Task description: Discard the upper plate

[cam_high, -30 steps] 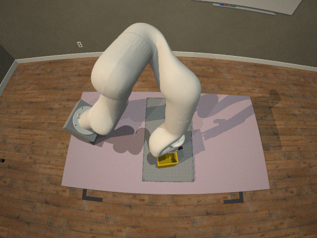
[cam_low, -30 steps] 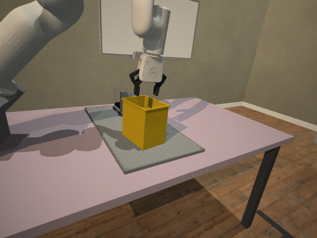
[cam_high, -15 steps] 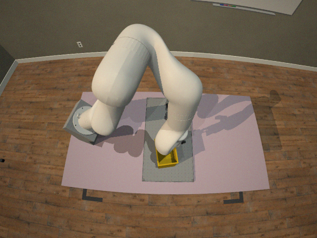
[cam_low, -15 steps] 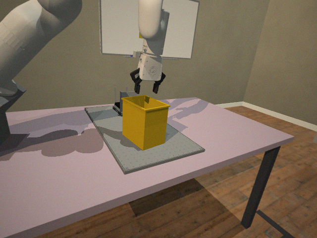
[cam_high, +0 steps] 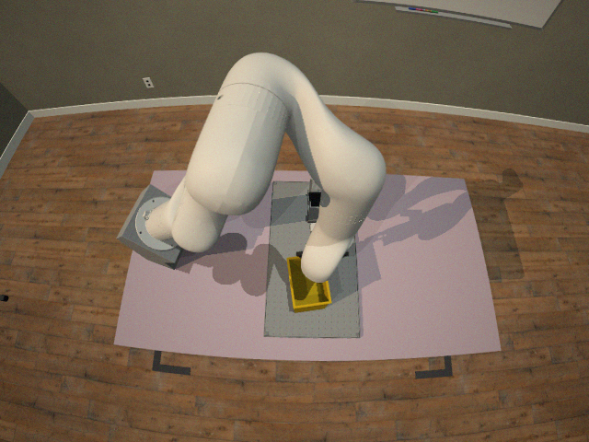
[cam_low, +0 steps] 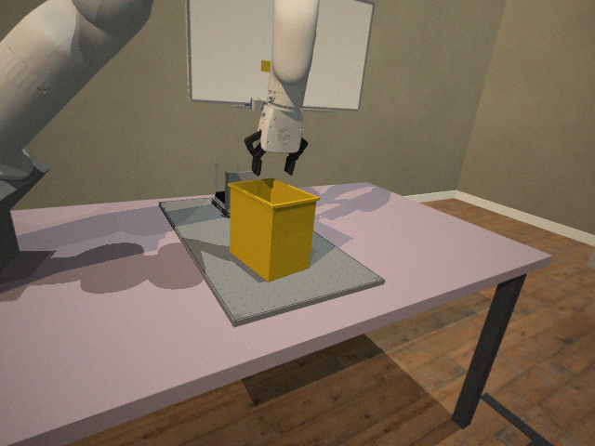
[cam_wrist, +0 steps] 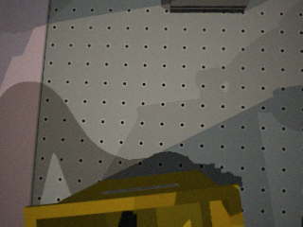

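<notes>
The yellow plastics bin W1 (cam_high: 311, 302) (cam_low: 271, 235) (cam_wrist: 142, 203) stands upright on the grey perforated board (cam_high: 314, 325) (cam_low: 288, 293) (cam_wrist: 142, 71). My gripper (cam_low: 272, 170) is open and empty. It hangs a little above the bin's back rim, on the side toward the rack. In the top view the arm hides it. The stack rack K1 (cam_high: 313, 209) (cam_low: 231, 175) (cam_wrist: 208, 5) stands behind the bin at the board's far end, with a dark plate (cam_low: 219, 196) low in it. The inside of the bin is mostly hidden, so I cannot tell what lies in it.
The board lies on a pink table (cam_high: 428, 285) (cam_low: 432, 249) (cam_wrist: 19, 71). The arm's base (cam_high: 149, 223) sits at the table's left side. A whiteboard (cam_low: 225, 47) hangs on the wall behind.
</notes>
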You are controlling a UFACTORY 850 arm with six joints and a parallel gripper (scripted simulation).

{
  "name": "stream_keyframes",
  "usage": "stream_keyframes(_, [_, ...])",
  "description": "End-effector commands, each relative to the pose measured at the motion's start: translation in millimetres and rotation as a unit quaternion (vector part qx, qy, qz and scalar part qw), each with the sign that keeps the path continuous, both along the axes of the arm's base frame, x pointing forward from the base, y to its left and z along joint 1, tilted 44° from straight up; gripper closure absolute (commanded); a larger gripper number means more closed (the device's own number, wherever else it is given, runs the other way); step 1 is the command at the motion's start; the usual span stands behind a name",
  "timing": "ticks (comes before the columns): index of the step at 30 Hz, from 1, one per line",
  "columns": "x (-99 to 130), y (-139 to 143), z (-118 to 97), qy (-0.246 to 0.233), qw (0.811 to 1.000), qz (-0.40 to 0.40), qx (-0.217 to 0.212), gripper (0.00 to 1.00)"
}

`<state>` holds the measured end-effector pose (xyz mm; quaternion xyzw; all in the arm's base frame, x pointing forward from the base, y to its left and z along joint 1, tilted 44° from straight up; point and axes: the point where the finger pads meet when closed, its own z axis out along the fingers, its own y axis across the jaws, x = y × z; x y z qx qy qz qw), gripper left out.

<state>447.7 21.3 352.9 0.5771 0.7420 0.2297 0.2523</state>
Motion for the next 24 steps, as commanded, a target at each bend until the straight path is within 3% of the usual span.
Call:
stream_keyframes(1, [4.1,19.6,1.1,0.019,0.998,-0.043,-0.048,0.00])
stream_keyframes(24, [5.2,28.6,1.3,0.018,0.998,-0.043,-0.049,0.00])
